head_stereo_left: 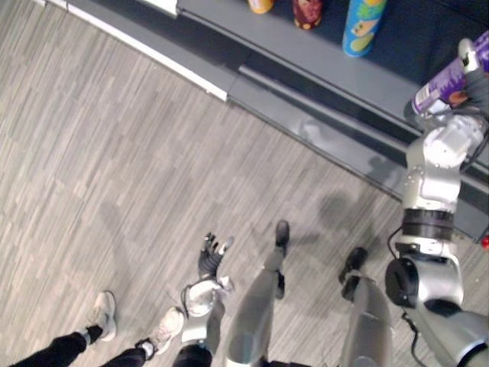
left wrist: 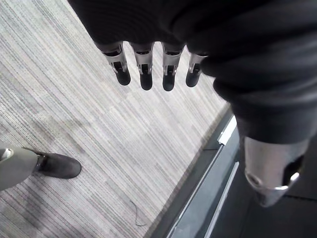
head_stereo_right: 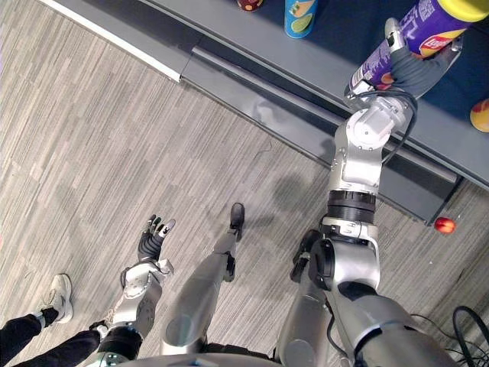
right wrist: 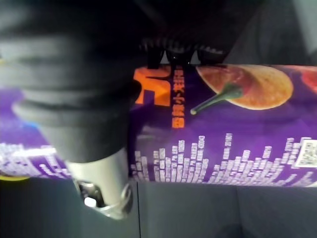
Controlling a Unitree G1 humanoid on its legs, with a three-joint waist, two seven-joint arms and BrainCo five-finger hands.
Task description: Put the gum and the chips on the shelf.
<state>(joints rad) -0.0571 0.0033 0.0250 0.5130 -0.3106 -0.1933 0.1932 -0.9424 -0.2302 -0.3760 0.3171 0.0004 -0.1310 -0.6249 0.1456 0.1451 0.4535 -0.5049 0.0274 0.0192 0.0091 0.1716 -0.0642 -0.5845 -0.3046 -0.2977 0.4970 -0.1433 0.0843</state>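
Right eye view, spotter speaking: the right hand (head_stereo_right: 412, 70) is up at the shelf (head_stereo_right: 321, 65) with its fingers wrapped round the purple chips can (head_stereo_right: 432, 29). The can leans well off upright, yellow lid pointing away from the shelf's front edge.

Operator: Is its base down on the board yet?

Spotter: I cannot tell. In the right wrist view the can lies crosswise with the grey board behind it, but contact is hidden.

Operator: Then that is my worry. If the fingers let go at this lean, I'd expect the can to fall on its side, and a smooth tube rolls. The front edge is close, with bare floor (head_stereo_left: 114, 153) below it.

Spotter: A round orange-and-yellow thing (head_stereo_right: 480, 115) also sits on the shelf near the hand. Swinging the can upright could clip it.

Operator: And the blue can (head_stereo_right: 300, 15)?

Spotter: Well apart, further along the shelf. No risk there, I'd say.

Operator: Left side?

Spotter: The left hand (head_stereo_right: 155, 237) hangs low over the floor, fingers straight and empty. A person's shoes (head_stereo_left: 103, 313) stand near that arm but clear of it.

Operator: The gum?

Spotter: I cannot tell which thing it is. A small red thing (head_stereo_right: 444, 225) lies on the floor below the shelf.
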